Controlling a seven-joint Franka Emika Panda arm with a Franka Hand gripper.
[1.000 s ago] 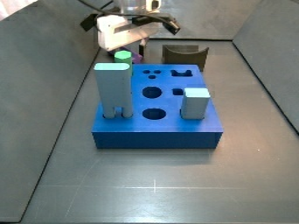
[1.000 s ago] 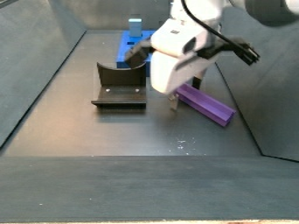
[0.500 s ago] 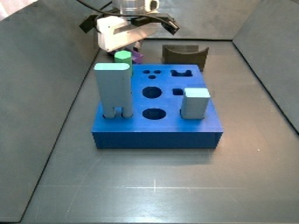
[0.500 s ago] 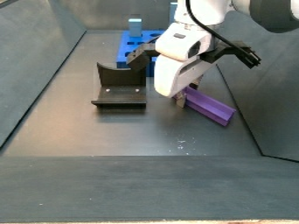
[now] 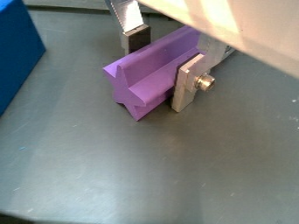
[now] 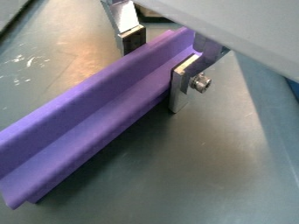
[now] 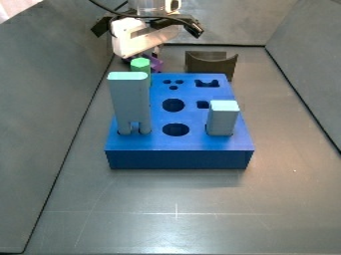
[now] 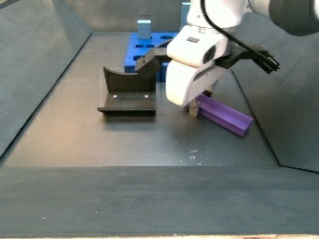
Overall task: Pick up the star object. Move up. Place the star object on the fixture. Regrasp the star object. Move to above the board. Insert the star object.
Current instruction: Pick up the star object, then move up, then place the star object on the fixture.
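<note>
Lowered hand (image 5: 162,59) astride ridged star object (image 5: 152,73)

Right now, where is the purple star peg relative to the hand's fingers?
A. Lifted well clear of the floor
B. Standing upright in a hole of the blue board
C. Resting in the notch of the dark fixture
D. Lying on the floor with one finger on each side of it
D: in both wrist views the purple star peg lies flat on the floor, the hand straddling it, one finger on each side.

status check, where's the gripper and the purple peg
Gripper down at the floor, fingers straddling the purple peg, one each side. Peg lying flat, not lifted. Fixture bare, nothing blocking.
</note>
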